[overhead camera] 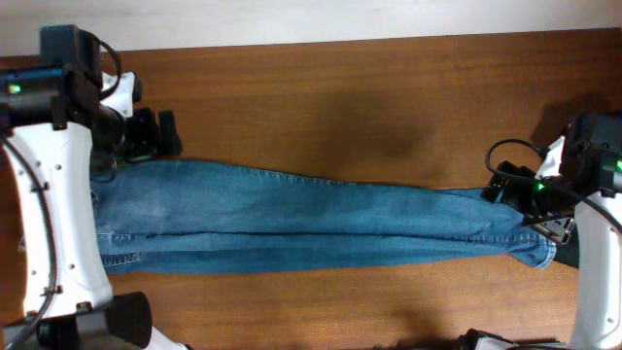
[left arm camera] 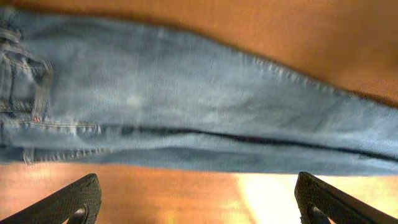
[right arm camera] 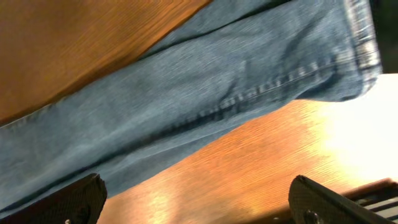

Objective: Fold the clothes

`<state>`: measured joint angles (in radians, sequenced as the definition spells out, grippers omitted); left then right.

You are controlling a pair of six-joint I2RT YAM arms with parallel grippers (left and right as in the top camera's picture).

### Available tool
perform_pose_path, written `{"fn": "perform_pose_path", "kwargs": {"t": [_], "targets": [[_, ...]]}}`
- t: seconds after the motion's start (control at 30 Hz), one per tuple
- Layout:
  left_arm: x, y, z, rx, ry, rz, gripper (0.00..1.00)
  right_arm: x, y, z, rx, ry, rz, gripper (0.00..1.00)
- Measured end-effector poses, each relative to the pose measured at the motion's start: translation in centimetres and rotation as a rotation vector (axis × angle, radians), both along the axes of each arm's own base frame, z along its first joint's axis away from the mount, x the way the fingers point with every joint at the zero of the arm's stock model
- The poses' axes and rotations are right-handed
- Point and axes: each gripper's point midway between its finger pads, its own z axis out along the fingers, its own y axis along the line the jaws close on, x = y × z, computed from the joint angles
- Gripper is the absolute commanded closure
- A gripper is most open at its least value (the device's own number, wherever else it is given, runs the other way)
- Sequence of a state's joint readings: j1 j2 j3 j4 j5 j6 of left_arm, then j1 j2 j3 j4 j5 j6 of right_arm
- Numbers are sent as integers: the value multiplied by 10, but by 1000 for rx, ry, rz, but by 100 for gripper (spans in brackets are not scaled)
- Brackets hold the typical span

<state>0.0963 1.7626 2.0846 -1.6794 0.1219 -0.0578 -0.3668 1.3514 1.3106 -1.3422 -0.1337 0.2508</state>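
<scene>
The blue denim jeans [overhead camera: 311, 219] lie flat across the wooden table, legs folded onto each other, waistband at the left and hems at the right. My left gripper [overhead camera: 155, 134] hovers open and empty just above the waist end's upper edge. In the left wrist view the jeans [left arm camera: 186, 106] fill the upper frame with a pocket at the left, beyond my open fingers [left arm camera: 199, 202]. My right gripper [overhead camera: 544, 219] is open and empty over the hem end. The right wrist view shows the leg and hem [right arm camera: 205, 93] beyond my spread fingers [right arm camera: 199, 199].
The brown wooden table [overhead camera: 340, 87] extends behind and in front of the jeans. The white arm bases stand at the left [overhead camera: 49, 243] and right [overhead camera: 598, 282] edges. A pale wall strip runs along the far edge.
</scene>
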Motion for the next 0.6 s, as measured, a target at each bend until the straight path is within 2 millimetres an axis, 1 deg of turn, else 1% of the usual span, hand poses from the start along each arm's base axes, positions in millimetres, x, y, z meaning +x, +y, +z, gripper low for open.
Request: {"fn": "perform_pose_path", "kwargs": {"t": [0.17,0.3,0.33,0.43,0.47,0.6], "targets": [[-8,0,-28,-5,89,8,1,3,-9,-10,-28,40,-29,1],[-14,0,-44,-8,140,15,1,13,-18,-20,-40,56,-60,1],[-15,0,-49,-9,155,16,1,17,-19,-25,-38,66,-68,1],[-18,5,-57,14,181,51,1,23,-22,-35,-34,86,-76,1],[-20,7,-62,28,197,70,1,26,-24,-43,-28,104,-79,1],[-24,13,-72,55,227,96,1,28,-24,-64,3,177,-122,1]]}}
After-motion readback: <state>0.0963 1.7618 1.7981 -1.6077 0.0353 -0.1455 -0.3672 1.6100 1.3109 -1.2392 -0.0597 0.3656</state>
